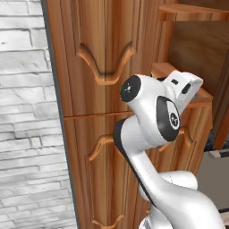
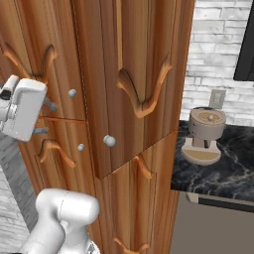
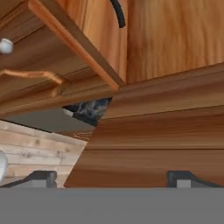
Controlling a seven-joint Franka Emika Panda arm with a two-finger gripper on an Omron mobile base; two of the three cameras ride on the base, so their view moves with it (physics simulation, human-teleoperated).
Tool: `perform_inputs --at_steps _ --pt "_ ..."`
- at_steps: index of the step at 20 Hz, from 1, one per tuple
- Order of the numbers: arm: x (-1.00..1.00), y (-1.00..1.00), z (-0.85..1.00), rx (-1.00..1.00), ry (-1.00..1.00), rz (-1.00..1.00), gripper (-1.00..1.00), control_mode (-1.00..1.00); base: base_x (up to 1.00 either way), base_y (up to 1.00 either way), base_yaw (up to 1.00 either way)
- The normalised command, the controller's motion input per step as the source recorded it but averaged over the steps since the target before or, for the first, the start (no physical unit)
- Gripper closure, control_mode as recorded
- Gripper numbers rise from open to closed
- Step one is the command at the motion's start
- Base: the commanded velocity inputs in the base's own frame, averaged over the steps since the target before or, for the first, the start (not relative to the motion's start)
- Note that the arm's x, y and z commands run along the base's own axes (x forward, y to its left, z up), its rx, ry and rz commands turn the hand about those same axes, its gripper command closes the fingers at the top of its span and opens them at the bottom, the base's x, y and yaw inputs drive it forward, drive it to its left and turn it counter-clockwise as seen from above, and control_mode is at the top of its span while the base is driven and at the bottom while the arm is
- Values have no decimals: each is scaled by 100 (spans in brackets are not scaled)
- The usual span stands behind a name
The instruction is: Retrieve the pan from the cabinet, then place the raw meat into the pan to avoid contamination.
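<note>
The arm's white bulk (image 1: 156, 134) blocks the lower right of the left base view, hiding part of the cabinet (image 1: 89, 67) behind it. In the right base view the hand (image 2: 22, 109) sits at the left edge, partly cut off, with two grey fingers (image 2: 48, 105) pointing at the cabinet front just beside a small round knob (image 2: 72, 93); they stand apart and hold nothing. In the hand view the two dark tips (image 3: 39, 177) rise far apart at the bottom, so the jaws are released.

An upper door (image 2: 134, 84) stands ajar, its edge swung out toward the camera, with a knob (image 2: 109, 141) near its lower corner. In the hand view a wooden edge runs diagonally across, a flat board lies close below it, and a narrow gap between them shows a scrap of dark marbled worktop (image 3: 89, 109). A thin black curve (image 3: 118, 13) shows at the top, cut off; I cannot tell what it is.

Further right, a tan coffee machine (image 2: 204, 134) stands on the black marbled worktop (image 2: 223, 173), well apart from the hand. White brick wall (image 1: 27, 112) lies behind.
</note>
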Motion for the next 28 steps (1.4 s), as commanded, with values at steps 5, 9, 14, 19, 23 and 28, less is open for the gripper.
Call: perform_inputs --at_steps 5,9,14,19,23,28 --pt "14 -42 -15 -19 28 -16 -100 -100 0 0 0" --pt "0 -52 -2 -15 28 -20 -100 -100 0 0 0" --pt "0 -52 0 -14 26 -20 -100 -100 0 0 0" --pt "0 -48 -3 -13 21 -21 -100 -100 0 0 0" --pt "-5 -48 -5 -11 18 -22 -100 -100 0 0 0" --pt "-12 -51 -1 -8 12 -22 -100 -100 0 0 0"
